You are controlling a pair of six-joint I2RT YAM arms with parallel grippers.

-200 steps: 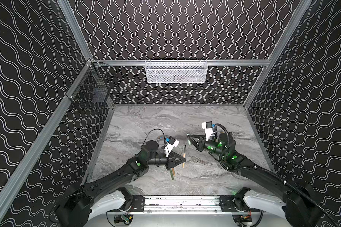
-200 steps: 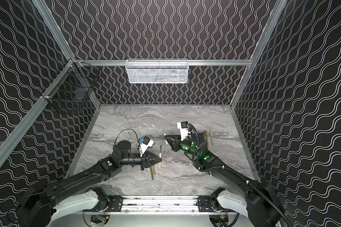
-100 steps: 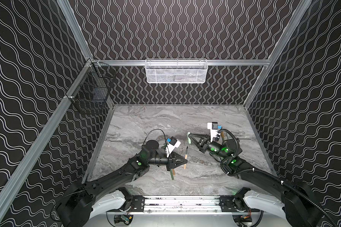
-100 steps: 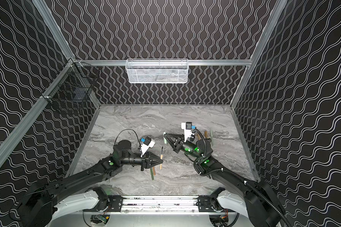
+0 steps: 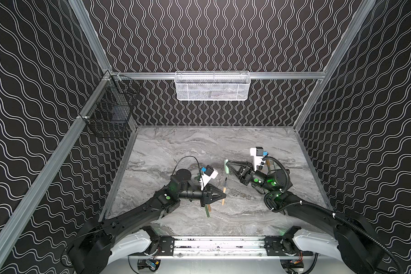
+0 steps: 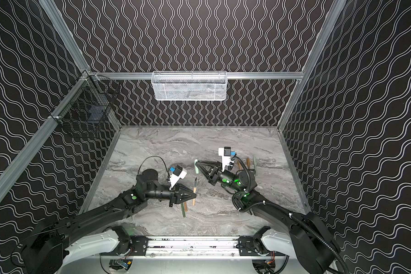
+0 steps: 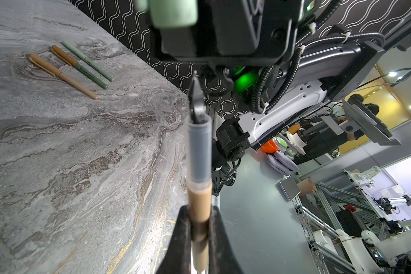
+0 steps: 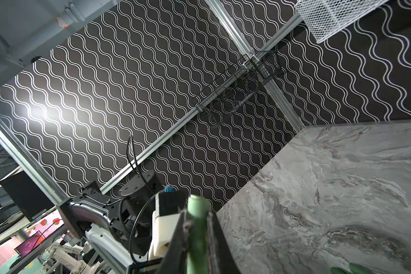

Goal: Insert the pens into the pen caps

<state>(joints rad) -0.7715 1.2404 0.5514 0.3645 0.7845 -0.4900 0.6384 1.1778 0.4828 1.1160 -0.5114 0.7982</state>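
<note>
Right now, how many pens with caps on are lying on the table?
3, side by side beside the right arm: a tan pen, a dark green pen with a brown cap, and a pale green pen. Sticks under the left gripper are partly hidden, so maybe more.

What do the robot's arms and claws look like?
The left arm and right arm are black with white bases and green lights. The left gripper and right gripper are black pointed triangles carrying white camera boxes. A ribbed hose loops at the right arm, a thin wire at the left.
</note>
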